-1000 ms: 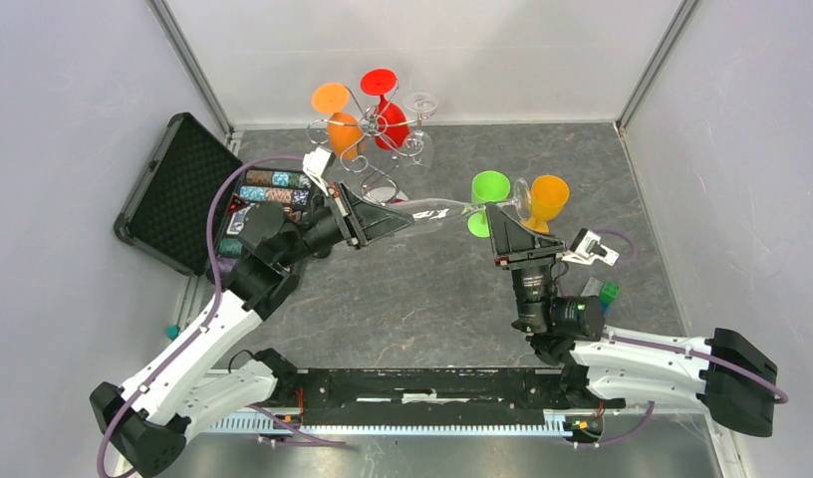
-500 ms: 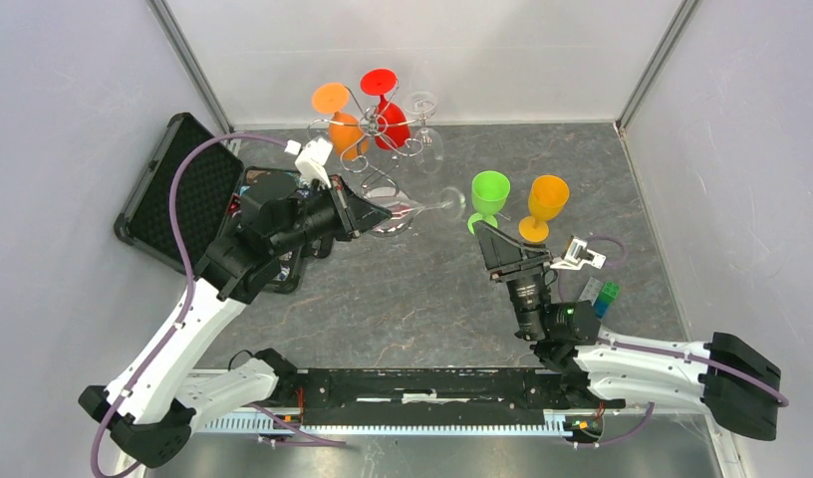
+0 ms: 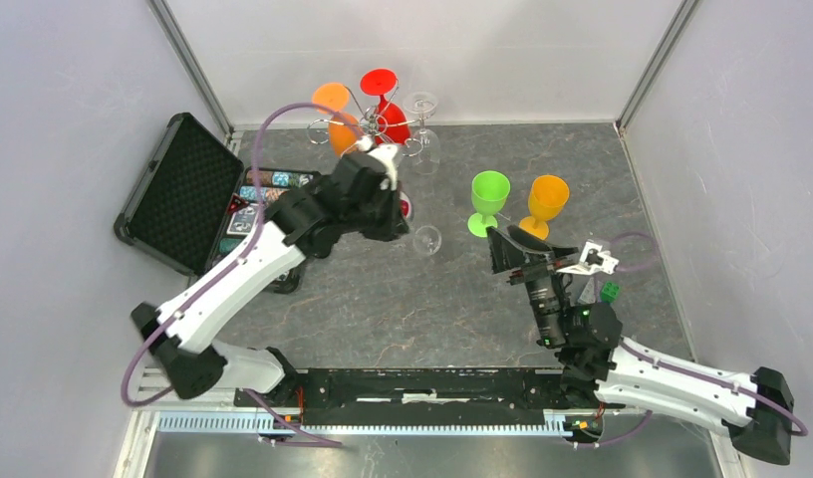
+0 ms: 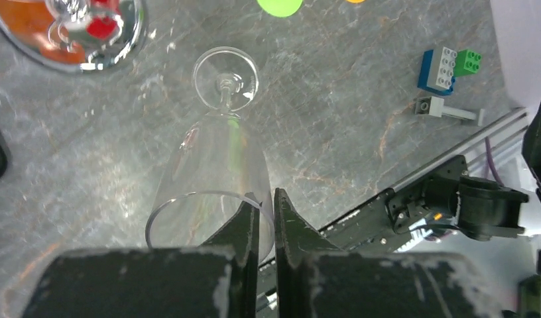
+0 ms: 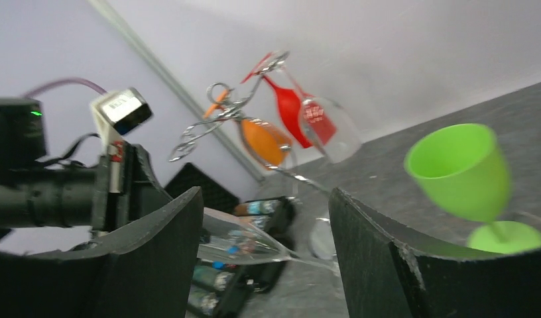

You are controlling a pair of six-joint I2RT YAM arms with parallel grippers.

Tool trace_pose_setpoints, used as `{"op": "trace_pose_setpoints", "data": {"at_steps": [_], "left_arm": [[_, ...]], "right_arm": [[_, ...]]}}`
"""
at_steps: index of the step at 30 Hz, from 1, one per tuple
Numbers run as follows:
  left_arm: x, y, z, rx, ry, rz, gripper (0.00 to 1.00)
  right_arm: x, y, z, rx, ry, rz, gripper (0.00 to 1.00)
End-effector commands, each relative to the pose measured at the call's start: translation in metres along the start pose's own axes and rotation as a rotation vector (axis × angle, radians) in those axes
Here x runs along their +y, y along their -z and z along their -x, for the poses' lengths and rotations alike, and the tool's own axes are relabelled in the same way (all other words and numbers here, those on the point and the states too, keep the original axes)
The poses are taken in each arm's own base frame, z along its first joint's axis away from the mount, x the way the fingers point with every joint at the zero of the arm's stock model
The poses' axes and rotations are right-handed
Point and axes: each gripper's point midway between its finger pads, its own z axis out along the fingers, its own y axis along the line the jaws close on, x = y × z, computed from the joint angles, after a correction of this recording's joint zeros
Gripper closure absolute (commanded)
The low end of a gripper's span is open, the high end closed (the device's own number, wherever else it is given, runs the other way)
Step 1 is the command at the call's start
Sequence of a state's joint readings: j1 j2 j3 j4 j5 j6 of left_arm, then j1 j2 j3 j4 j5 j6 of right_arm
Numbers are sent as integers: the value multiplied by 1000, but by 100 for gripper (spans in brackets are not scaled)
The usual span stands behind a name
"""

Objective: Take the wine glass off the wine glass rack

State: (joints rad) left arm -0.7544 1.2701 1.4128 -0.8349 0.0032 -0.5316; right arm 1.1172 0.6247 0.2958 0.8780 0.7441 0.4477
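left fingers (image 4: 291, 228) pinching the clear wine glass (image 4: 218, 159) by its rim, long axis tilting away from them foot-first toward the desk (image 4: 334, 99) just beside the wine glass rack (image 4: 115, 40), right fingers (image 5: 155, 265) spread open farther off.

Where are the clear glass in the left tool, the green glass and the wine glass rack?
clear glass (image 4: 212, 165): left wrist view, its bowl.
green glass (image 3: 490, 187): top external view, its bowl.
wine glass rack (image 4: 119, 36): left wrist view, its mirrored base.
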Motion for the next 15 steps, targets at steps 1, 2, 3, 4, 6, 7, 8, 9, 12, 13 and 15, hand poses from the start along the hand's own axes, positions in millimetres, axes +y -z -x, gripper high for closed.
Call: {"op": "trace_pose_setpoints", "data": {"at_steps": [1, 2, 3, 4, 6, 7, 8, 9, 12, 13, 15], "left_arm": [[-26, -2, 38, -78, -193, 92, 98], [-29, -10, 39, -63, -223, 116, 98], [-33, -17, 41, -52, -248, 132, 98], [-31, -30, 39, -19, -277, 167, 98], [-34, -48, 40, 23, -327, 212, 98], [-32, -59, 39, 53, -353, 246, 98], [-36, -63, 43, 56, -369, 260, 98], [-36, -72, 41, 80, -390, 278, 98], [-48, -86, 42, 98, -421, 269, 98], [-53, -90, 42, 103, -426, 253, 98], [-59, -99, 39, 119, -436, 234, 98]], "right_arm": [[-48, 14, 25, -29, 241, -199, 26], [-56, 20, 33, -51, 252, -223, 26], [-63, 25, 39, -68, 257, -243, 26], [-68, 29, 47, -88, 257, -261, 26], [-77, 37, 57, -109, 267, -295, 26], [-82, 40, 62, -118, 266, -314, 26], [-84, 43, 65, -117, 273, -327, 26], [-88, 45, 68, -118, 277, -344, 26], [-94, 51, 73, -117, 273, -370, 27], [-96, 53, 74, -117, 271, -377, 27], [-99, 55, 76, -119, 264, -386, 27]]}}
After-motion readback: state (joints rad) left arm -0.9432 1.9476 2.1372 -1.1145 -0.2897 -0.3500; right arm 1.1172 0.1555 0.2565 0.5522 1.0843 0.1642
